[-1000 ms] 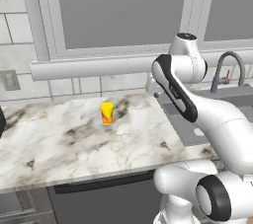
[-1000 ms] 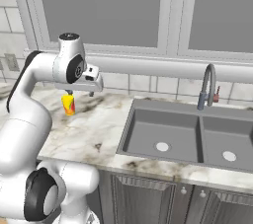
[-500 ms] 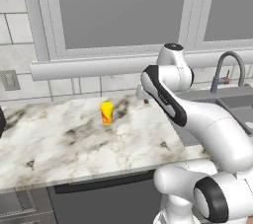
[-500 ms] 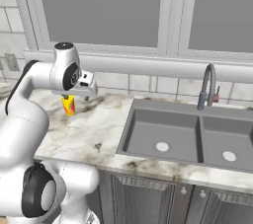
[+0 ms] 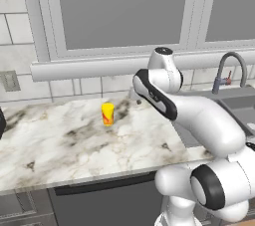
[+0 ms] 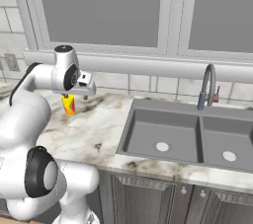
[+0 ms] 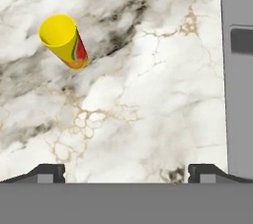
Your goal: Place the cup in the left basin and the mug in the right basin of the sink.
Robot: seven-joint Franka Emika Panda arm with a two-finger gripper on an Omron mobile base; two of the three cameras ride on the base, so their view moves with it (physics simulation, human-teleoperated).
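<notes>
The yellow cup (image 5: 107,114) with its red-orange patch stands upright on the marble counter, left of the sink (image 6: 129,119). In the hand view the cup (image 7: 64,43) sits at the upper left, well clear of my open gripper (image 7: 126,172), which has nothing between its fingertips. From the right base view the gripper (image 6: 85,94) hangs above the counter just right of the cup (image 6: 68,105), which my hand partly hides. The left basin (image 6: 160,134) and the right basin (image 6: 227,141) hold nothing. The mug is out of view.
A thin arched faucet (image 6: 207,87) rises behind the sink's divider. The marble counter (image 5: 60,145) stretches left of the cup, with a dark object at its far left edge (image 5: 1,120). A window sill runs along the wall behind.
My arm has swung left and dipped a little, bringing the hand nearer the cup. The jaws have stayed open. The cup has not moved.
</notes>
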